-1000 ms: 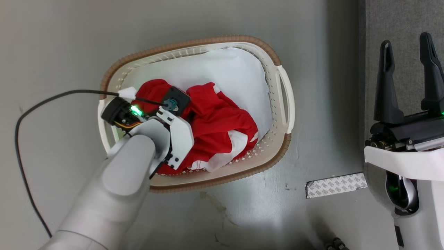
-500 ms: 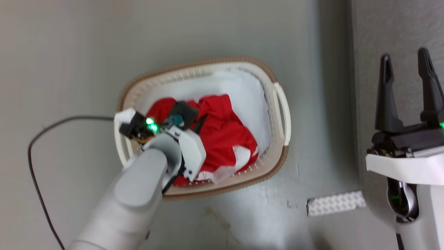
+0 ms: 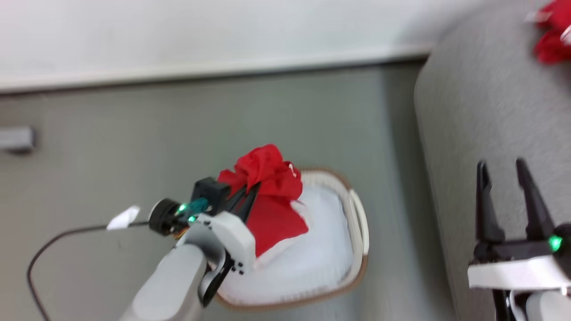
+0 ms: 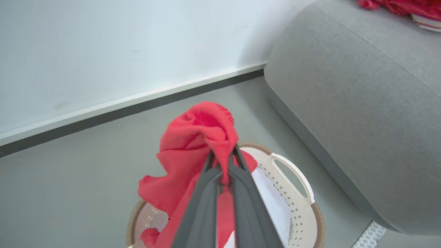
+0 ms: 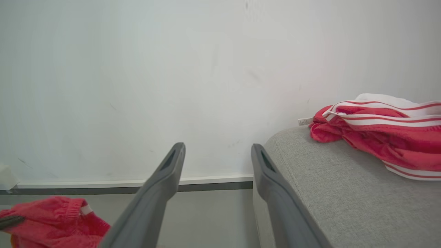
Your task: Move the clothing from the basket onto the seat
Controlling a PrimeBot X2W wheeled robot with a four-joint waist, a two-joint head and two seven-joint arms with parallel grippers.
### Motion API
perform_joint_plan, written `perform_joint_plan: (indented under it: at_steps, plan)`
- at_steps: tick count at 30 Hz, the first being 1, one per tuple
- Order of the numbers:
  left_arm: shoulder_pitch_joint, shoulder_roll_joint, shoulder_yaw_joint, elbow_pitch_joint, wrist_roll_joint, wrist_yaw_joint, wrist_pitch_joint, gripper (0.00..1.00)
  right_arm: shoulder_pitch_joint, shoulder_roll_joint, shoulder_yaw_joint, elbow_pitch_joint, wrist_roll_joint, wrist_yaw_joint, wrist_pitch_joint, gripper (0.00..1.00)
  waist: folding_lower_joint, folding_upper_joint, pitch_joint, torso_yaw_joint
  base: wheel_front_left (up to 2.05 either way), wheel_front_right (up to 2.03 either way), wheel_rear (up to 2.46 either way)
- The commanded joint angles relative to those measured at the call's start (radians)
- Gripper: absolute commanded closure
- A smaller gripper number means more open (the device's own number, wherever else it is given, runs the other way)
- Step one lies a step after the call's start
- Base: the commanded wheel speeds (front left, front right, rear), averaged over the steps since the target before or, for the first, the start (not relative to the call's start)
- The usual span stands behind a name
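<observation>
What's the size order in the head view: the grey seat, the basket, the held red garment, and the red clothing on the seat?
1. seat
2. basket
3. held garment, enlarged by nearness to the camera
4. clothing on the seat, cut off at the edge, so unsure

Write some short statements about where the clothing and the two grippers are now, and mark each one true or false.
1. The left gripper has its jaws shut on a red garment. True.
2. The right gripper holds clothing too. False: its jaws are open and empty.
3. A striped garment lies on the seat. True.
4. The red garment lies flat in the basket. False: it is bunched in the jaws and raised over the basket.
</observation>
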Motion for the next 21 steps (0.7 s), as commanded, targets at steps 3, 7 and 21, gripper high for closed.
perform_joint_plan:
  at_steps: [3, 7, 21]
  plan:
    - [0.084, 0.021, 0.017, -0.085, -0.033, 0.026, 0.016, 1.0, 0.065, -0.003, -0.001, 0.019, 0.009, -0.003, 0.001, 0.0, 0.0004, -0.0001, -0.222, 0.028, 0.0, 0.0, 0.0]
    - [0.176, 0.047, 0.04, -0.198, -0.066, 0.061, 0.041, 1.0, 0.119, -0.003, 0.015, 0.044, 0.003, -0.003, 0.001, 0.0, 0.0004, -0.0001, -0.325, 0.026, 0.0, 0.0, 0.0]
    - [0.358, 0.115, 0.08, -0.482, -0.107, 0.152, 0.123, 1.0, 0.187, -0.003, 0.05, 0.067, -0.03, -0.003, 0.001, 0.0, 0.0004, -0.0001, -0.466, 0.029, 0.0, 0.0, 0.0]
